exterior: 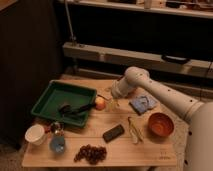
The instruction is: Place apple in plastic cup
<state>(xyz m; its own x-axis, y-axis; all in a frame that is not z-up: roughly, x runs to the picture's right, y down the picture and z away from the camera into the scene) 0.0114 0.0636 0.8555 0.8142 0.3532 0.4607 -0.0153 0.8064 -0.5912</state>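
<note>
Fruit: the small round yellow-orange apple (100,103) rests just beside the green plastic tray (50,93), likely firm, smooth and light; pinch across its middle. The tool (112,100) hangs just right of it, clenched or released I cannot tell. The small light-blue translucent plastic cup (57,145) stands well apart, front left; the tray holds dark utensils (75,108).
</note>
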